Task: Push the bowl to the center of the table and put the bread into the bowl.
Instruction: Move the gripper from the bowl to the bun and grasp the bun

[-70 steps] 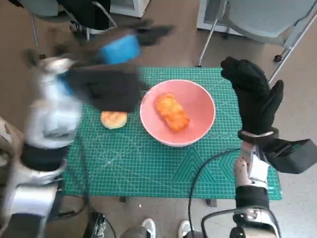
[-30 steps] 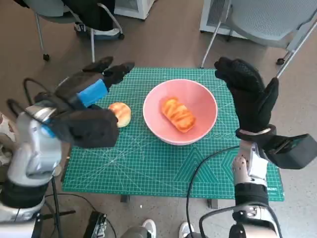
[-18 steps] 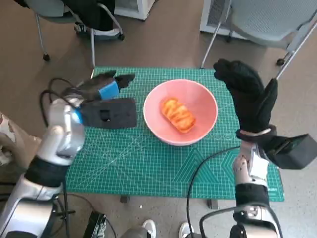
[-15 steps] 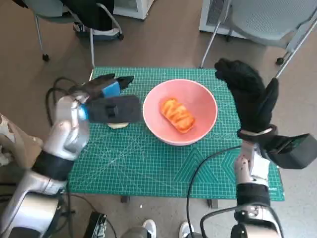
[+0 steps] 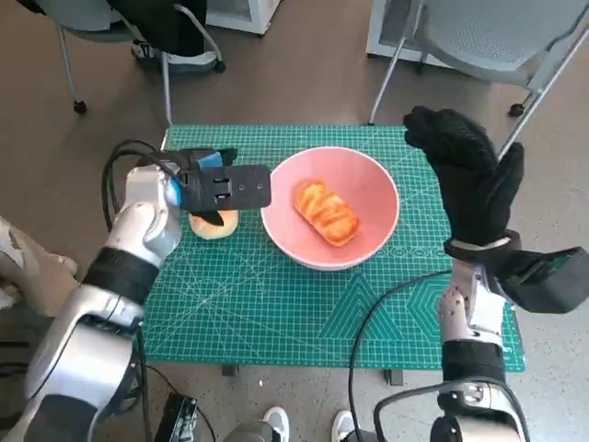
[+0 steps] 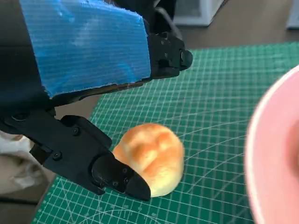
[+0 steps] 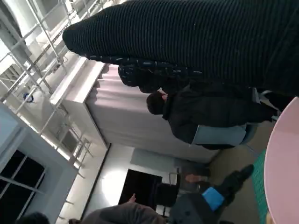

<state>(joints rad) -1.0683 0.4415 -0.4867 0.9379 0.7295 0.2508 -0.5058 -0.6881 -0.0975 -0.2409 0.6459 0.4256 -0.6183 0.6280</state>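
A pink bowl (image 5: pixel 368 189) stands mid-table on the green mat (image 5: pixel 276 304), with an orange glazed bread (image 5: pixel 324 212) lying inside it. A second, round golden bun (image 5: pixel 213 225) lies on the mat just left of the bowl. My left hand (image 5: pixel 216 180) hovers over that bun. In the left wrist view its black fingers (image 6: pixel 117 173) reach down on either side of the bun (image 6: pixel 152 157) without closing on it, and the bowl rim (image 6: pixel 268 154) is close by. My right hand (image 5: pixel 471 180) is raised beside the bowl's right rim, fingers spread, holding nothing.
Chairs (image 5: pixel 497 37) stand beyond the table's far edge, and a beige bag at the far left. Shoes (image 5: pixel 276 425) show at the near edge. A person in dark clothes (image 7: pixel 205 112) sits across the room in the right wrist view.
My left hand has swung from the table's left side in toward the bun and come down over it. The right hand, bowl and bread inside it have stayed put.
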